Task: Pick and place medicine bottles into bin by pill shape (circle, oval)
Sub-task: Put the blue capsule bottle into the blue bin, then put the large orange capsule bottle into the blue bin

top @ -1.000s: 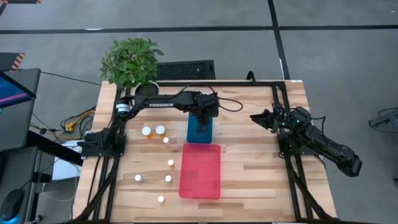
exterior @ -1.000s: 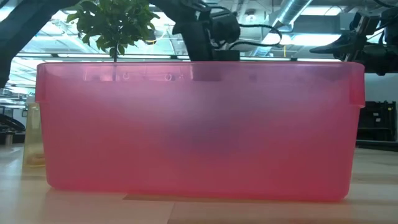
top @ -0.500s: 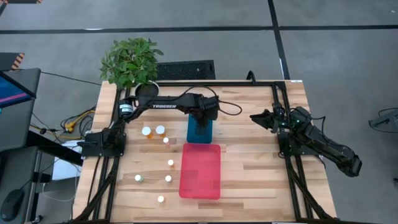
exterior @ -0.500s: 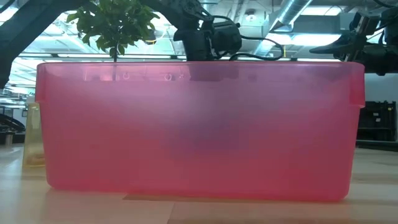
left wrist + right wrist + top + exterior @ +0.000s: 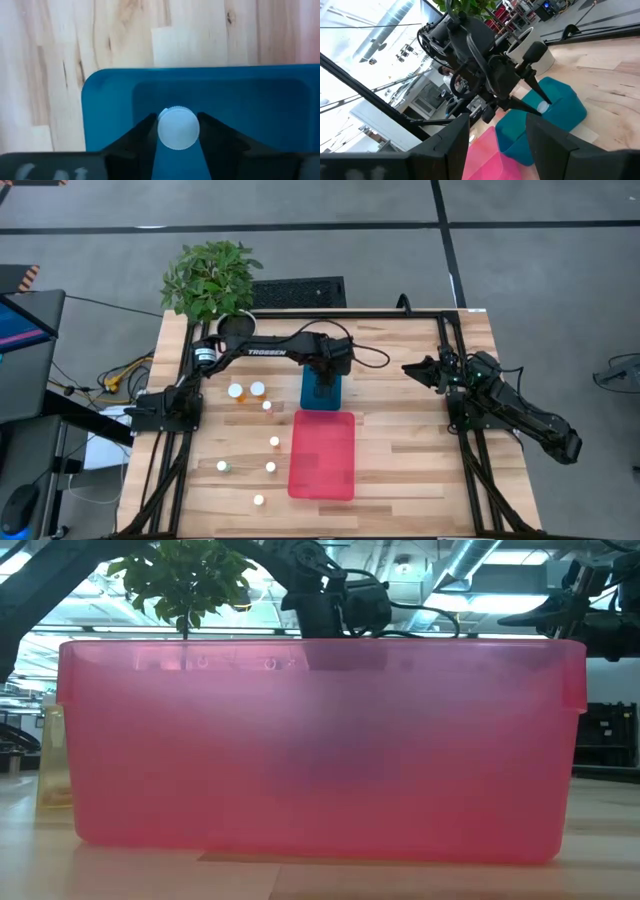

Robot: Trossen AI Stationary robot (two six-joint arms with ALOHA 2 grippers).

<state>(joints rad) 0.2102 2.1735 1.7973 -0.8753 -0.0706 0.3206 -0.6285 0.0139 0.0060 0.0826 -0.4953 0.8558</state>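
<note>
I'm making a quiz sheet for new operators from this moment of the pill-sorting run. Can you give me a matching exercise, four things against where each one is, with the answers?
Things:
1. blue bin
2. pink bin
3. left gripper
4. right gripper

Places:
A. on the right side of the table, away from both bins
B. nearest the low camera, filling its view
C. above the blue bin, shut on a white-capped bottle
D. between the pink bin and the plant side of the table

Pairs: 1-D, 2-B, 3-C, 4-A
</note>
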